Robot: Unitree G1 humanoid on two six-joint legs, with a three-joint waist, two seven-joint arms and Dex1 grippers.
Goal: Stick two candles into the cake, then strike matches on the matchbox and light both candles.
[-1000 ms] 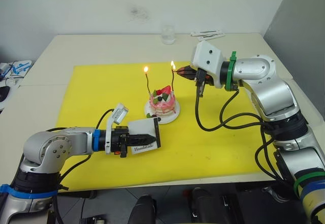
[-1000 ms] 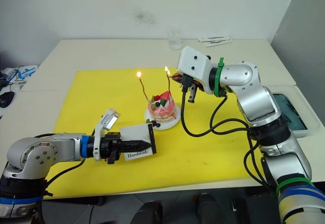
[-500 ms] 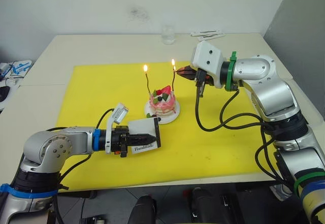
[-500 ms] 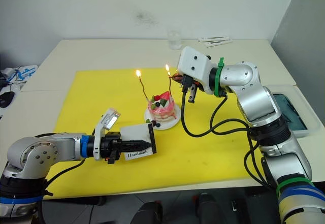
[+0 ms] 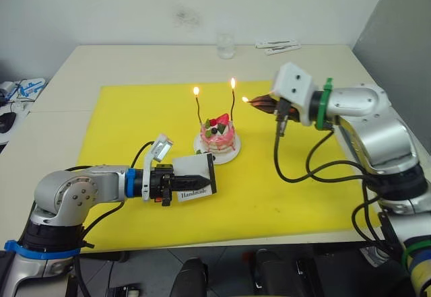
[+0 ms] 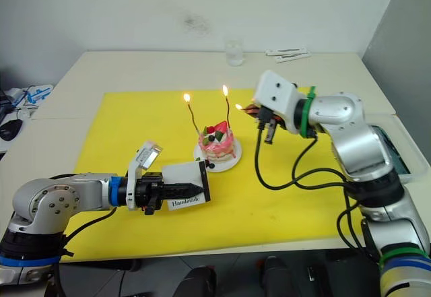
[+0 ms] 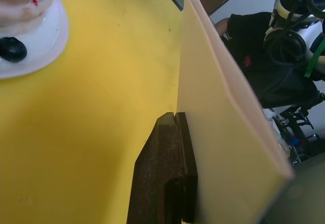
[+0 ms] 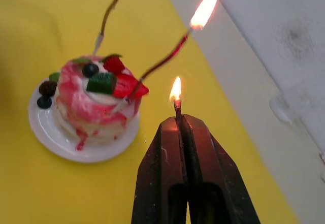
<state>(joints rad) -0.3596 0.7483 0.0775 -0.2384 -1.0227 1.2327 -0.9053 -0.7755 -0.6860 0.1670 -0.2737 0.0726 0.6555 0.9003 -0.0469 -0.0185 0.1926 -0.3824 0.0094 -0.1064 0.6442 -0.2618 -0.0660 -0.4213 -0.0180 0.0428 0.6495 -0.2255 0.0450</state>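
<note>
The pink-and-white cake [image 5: 217, 135] sits on its white plate [image 5: 229, 156] in the middle of the yellow mat. Two candles stand in it, both burning: the left candle [image 5: 200, 113] and the right candle [image 5: 233, 106]. My right gripper [image 5: 259, 102] hangs just right of the right candle, apart from it, shut on a match [image 8: 177, 104] whose tip carries a small flame. In front of the cake and to its left, my left gripper [image 5: 202, 176] is shut on the white matchbox [image 5: 194, 192], holding it on edge just above the mat.
The yellow mat [image 5: 135, 128] covers the table's middle. A glass [image 5: 225, 44] and flat white items [image 5: 276, 44] lie at the back edge. Blue-and-white clutter [image 5: 20, 88] sits at the far left, a tray [image 6: 397, 155] at the right.
My right gripper has drawn back to the right, away from the right candle, with the burning match. Both candles stay lit. The left gripper and matchbox have held still.
</note>
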